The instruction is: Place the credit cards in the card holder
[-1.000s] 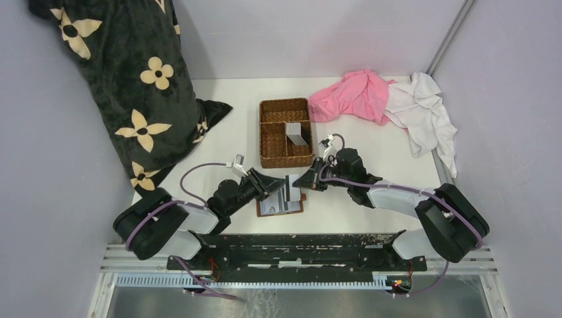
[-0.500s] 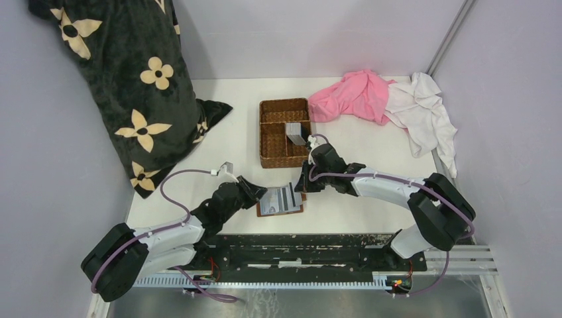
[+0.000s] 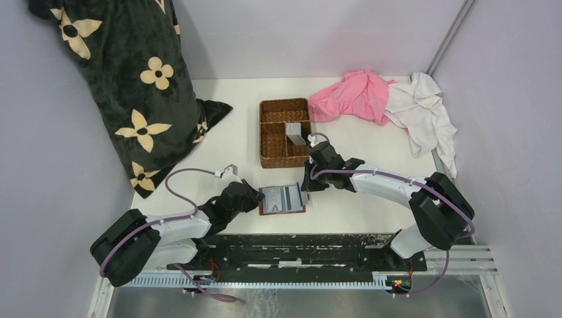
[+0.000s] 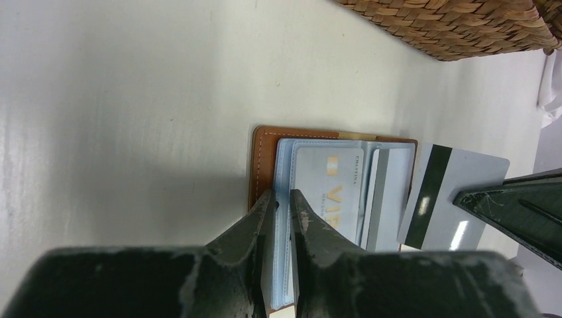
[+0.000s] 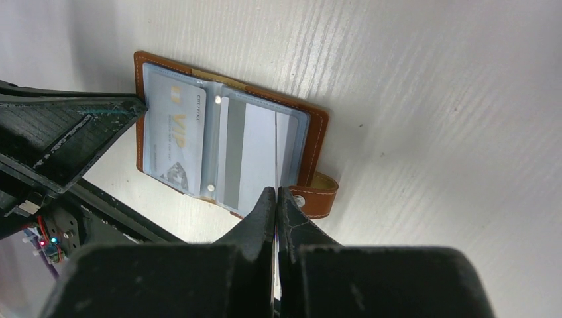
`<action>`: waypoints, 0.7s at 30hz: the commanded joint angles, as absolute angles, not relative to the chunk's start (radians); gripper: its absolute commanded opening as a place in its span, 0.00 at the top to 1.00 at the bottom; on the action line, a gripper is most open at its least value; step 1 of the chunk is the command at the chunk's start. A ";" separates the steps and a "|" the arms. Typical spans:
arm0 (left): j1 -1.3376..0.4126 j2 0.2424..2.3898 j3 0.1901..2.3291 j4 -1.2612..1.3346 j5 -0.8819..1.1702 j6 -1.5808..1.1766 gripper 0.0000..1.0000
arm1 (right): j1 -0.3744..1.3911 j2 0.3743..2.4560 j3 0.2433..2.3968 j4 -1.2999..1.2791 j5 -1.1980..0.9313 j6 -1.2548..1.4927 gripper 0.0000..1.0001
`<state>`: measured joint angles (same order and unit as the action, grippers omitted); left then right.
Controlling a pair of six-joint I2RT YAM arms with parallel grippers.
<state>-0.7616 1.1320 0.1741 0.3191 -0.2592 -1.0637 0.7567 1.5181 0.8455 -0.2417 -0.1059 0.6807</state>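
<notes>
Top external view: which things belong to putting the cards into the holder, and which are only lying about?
Belong to the job: card holder; striped credit card over its open page; credit cards standing in the wicker basket.
Lying about: the wicker basket itself; pink cloth; white cloth; black flowered fabric.

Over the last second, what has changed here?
The left gripper drew back to the left edge of the brown leather card holder, its jaws closing on that edge. The right gripper, shut on a grey credit card with a dark stripe, edged slightly right over the holder. The brown woven wicker basket stayed put.
</notes>
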 commanded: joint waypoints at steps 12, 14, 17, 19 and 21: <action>-0.788 1.224 0.207 0.273 -0.304 -1.034 0.80 | 0.750 1.445 0.877 -0.285 -0.041 0.646 0.99; -0.790 1.224 0.206 0.271 -0.305 -1.036 0.80 | 0.746 1.442 0.872 -0.279 -0.043 0.646 0.99; -0.793 1.223 0.207 0.271 -0.309 -1.038 0.80 | 0.740 1.441 0.864 -0.270 -0.052 0.652 0.99; -0.797 1.223 0.209 0.268 -0.311 -1.040 0.80 | 0.736 1.441 0.859 -0.263 -0.058 0.656 0.99; -0.800 1.224 0.210 0.265 -0.313 -1.040 0.80 | 0.730 1.439 0.851 -0.259 -0.061 0.657 0.99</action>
